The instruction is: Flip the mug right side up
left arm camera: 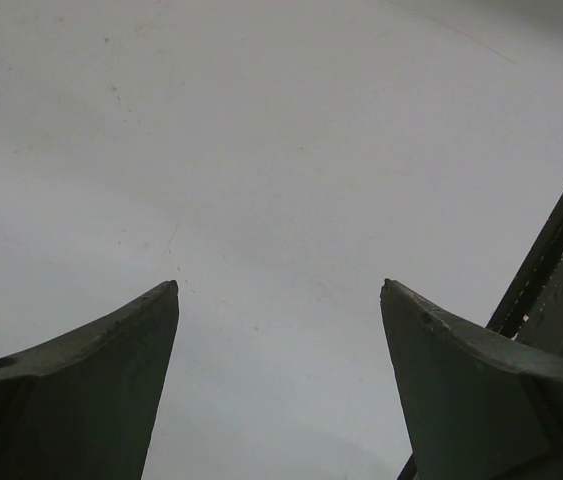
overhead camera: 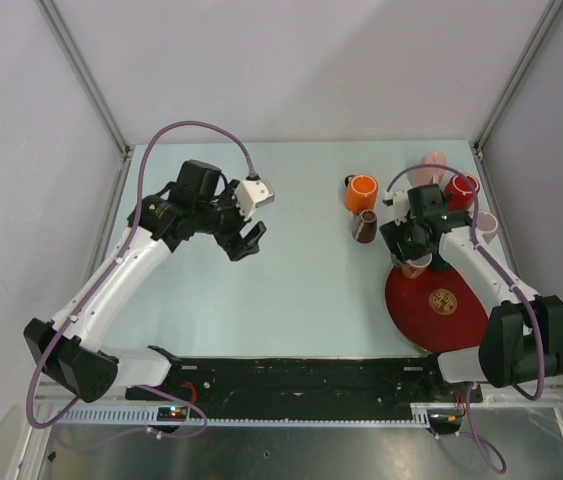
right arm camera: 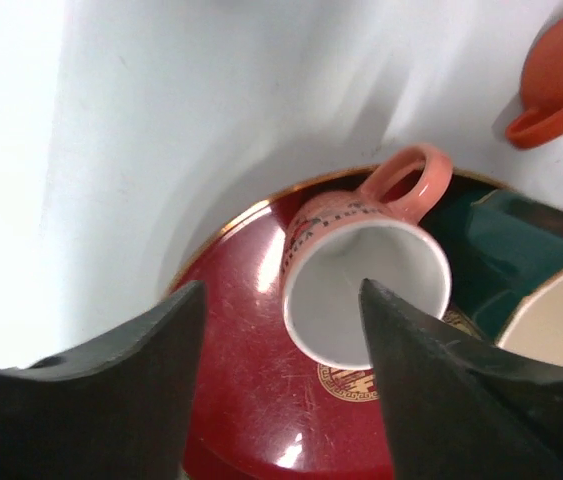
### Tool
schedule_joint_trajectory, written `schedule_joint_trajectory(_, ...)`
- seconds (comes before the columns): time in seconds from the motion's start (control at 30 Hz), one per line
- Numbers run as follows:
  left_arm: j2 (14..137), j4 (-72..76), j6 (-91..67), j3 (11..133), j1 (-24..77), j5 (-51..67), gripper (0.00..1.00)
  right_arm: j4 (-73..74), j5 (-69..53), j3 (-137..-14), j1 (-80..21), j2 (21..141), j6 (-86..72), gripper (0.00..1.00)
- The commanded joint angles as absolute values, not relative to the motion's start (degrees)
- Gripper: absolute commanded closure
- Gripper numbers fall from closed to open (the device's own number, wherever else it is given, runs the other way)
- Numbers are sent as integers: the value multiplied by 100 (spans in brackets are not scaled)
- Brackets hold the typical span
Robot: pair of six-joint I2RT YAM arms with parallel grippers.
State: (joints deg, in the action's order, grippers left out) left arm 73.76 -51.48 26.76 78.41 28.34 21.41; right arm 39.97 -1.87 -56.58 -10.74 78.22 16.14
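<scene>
- Pink mug point(right arm camera: 361, 250) between the fingers of the right gripper point(right arm camera: 281, 288): glazed ceramic by its look, glossy outside, smooth white inside.
- Red plate point(right arm camera: 241, 400) under that gripper: glossy, finely scratched, with a shiny gold-coloured rim.
- Orange mug point(right arm camera: 561, 70) beyond the fingertips: smooth, with a soft sheen.
- Fingers point(left arm camera: 81, 400) of the left gripper point(left arm camera: 279, 288): dark, matt, plastic-looking, slightly rough at the edges.
- Table point(left arm camera: 261, 150) below them: pale, matt, smooth, faintly speckled.
</scene>
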Motion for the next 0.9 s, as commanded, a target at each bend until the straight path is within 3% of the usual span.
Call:
schedule_joint_trajectory(0.0, 7225, -5019, 2552, 7833, 2754, 2238, 14, 4273, -188, -6662, -1452, 7561, 1555, 23)
schedule_joint_trajectory(0.07, 7212, -5012, 2545, 7805, 2706, 2234, 14, 4105, -196, -6924, -1673, 7590, 1415, 6)
schedule_joint_trajectory(0.2, 7185, -5010, 2504, 7688, 2563, 2198, 14, 3372, -16, -7092, -1921, 8160, 845, 1)
schedule_joint_trajectory(0.7, 7129, -4917, 2475, 7286, 2154, 2118, 14, 3395, 1142, -8919, -2024, 11025, -161, 1)
schedule_joint_trajectory(0.87, 7187, -4920, 2461, 7364, 2133, 2093, 14, 3855, 975, -9456, -2022, 11569, -188, 16)
